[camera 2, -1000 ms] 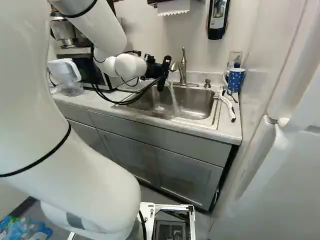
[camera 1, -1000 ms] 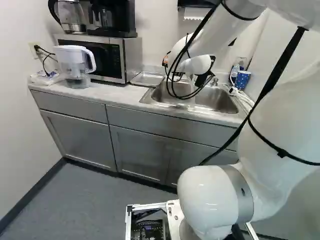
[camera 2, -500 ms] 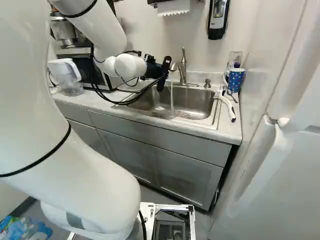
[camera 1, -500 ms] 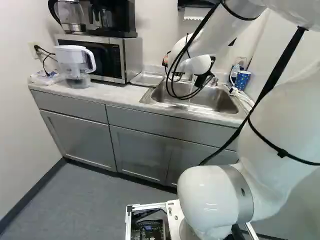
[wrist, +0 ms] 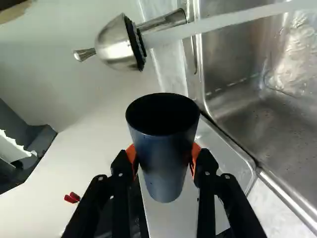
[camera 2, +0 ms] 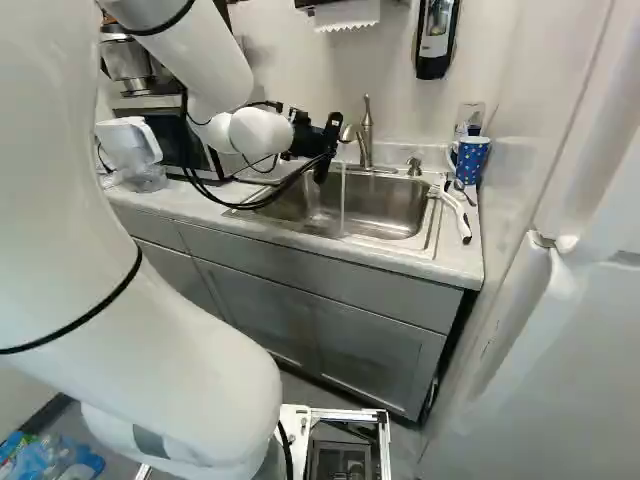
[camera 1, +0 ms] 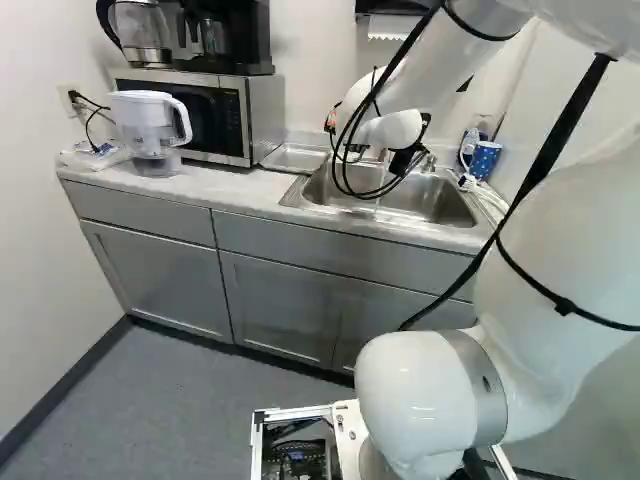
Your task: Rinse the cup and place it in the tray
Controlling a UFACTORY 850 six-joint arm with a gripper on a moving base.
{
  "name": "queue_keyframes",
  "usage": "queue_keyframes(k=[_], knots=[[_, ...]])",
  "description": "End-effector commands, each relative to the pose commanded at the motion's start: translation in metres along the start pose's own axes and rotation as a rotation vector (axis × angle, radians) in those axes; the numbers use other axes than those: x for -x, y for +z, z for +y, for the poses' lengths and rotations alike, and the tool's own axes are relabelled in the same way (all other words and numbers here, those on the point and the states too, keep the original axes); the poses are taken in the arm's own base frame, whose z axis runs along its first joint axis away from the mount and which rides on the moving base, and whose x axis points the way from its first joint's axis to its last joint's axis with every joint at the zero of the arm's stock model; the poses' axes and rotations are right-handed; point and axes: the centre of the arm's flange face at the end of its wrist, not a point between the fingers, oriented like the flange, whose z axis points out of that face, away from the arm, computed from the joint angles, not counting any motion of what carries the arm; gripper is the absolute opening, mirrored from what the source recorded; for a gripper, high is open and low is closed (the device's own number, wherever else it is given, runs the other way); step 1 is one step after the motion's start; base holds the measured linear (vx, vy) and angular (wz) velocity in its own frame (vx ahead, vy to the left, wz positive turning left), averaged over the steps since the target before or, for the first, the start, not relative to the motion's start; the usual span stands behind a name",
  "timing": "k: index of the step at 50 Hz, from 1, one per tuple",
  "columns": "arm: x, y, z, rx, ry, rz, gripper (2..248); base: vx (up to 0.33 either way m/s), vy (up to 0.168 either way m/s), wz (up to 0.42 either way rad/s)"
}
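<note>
And the gripper (wrist: 162,154) has the cup (wrist: 165,173) pinched from both sides, its fingers parted by the cup's width, an orange pad pressed to each flank. Out at the end of the arm (camera 2: 200,70) the pose has barely altered in this last second, and the base hasn't budged. But look at the water! A second ago, in the right base view, it was breaking off at a slant below the spout; now the stream (camera 2: 343,200) drops thin and straight past the gripper and down into the sink (camera 2: 392,205). That says the cup is out of the flow: the wrist view has the water running beyond the dark mouth, none seen going in, with the cup lying over on its side rather than upright. Whether any water is left inside, I can't tell. So the rinse looks to be at its tail end, perhaps a last drain, unless another pass is wanted. The faucet (camera 2: 366,140) is running all the while. Just beside the sink, toward the microwave (camera 1: 192,115), waits the metal tray (camera 1: 297,157), and the cup isn't on it. Next should come a lift clear of the spout and a swing across to that tray, then a setting down. The danger: a wet, smooth wall could slip in those pads, or the rim could clip the faucet on the way.
</note>
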Motion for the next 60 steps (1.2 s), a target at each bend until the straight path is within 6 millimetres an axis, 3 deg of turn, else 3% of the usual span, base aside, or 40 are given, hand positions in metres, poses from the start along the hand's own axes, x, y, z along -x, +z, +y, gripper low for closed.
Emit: queue_keyframes(k=[27,60], knots=[[0.0,0.0,0.0,0.0,-0.022,0.0,122,0.0,0.0,0.0],[0.0,0.0,0.0,0.0,-0.348,0.0,122,0.0,0.0,0.0]])
